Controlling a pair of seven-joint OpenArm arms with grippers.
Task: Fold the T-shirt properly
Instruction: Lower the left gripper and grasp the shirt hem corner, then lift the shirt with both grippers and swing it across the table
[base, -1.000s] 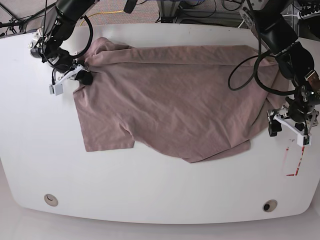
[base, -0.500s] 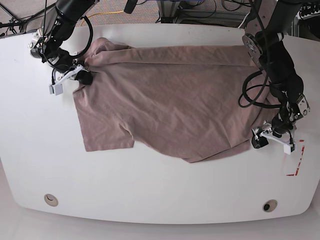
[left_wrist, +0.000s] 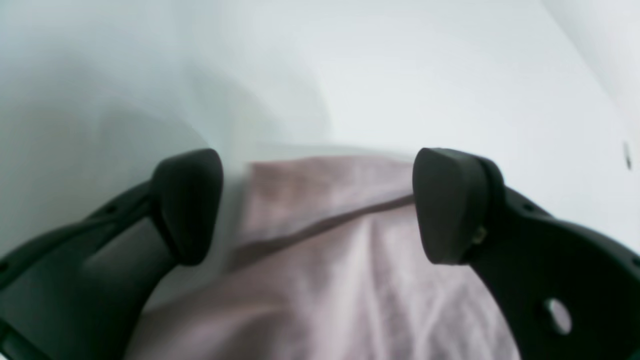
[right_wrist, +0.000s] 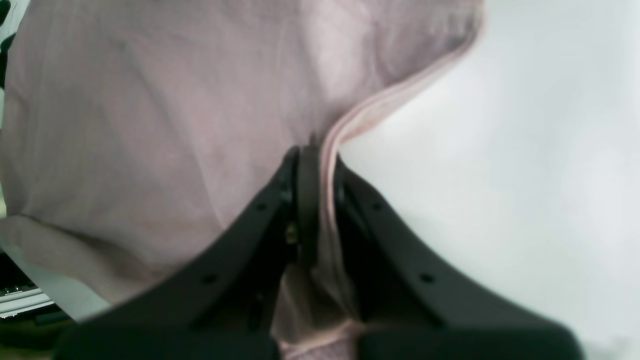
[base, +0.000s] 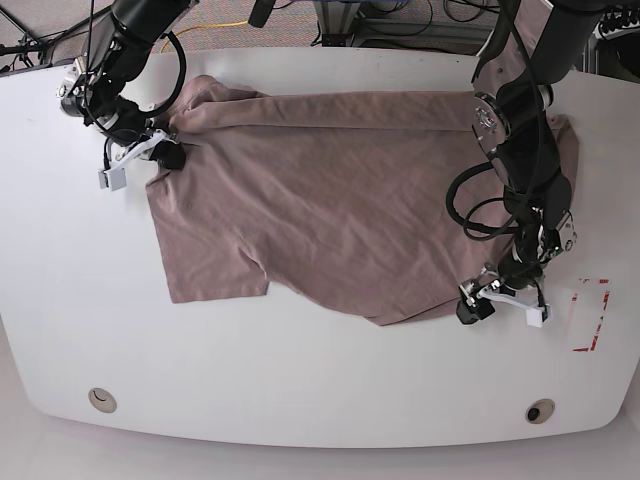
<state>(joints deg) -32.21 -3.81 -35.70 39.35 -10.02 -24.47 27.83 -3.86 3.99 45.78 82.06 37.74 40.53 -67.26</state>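
- Spread flat across the white table (base: 320, 380): the T-shirt (base: 340, 200), mauve, reaching from far left to right, a sleeve flap hanging toward the near left.
- Down at the shirt's near right hem: the left tool (base: 500, 303), low over the table.
- From its wrist camera, left tool (left_wrist: 317, 205) spread wide, one dark finger each side, the T-shirt (left_wrist: 330, 260) hem running between them, nothing pinched.
- Over at the far left corner of the cloth: the right tool (base: 140, 160).
- Right tool (right_wrist: 314, 165) pressed together, pinching the folded edge of the T-shirt (right_wrist: 150, 125) between its fingers.
- Near the table's right edge: a red corner mark (base: 592, 318), just right of the left tool.
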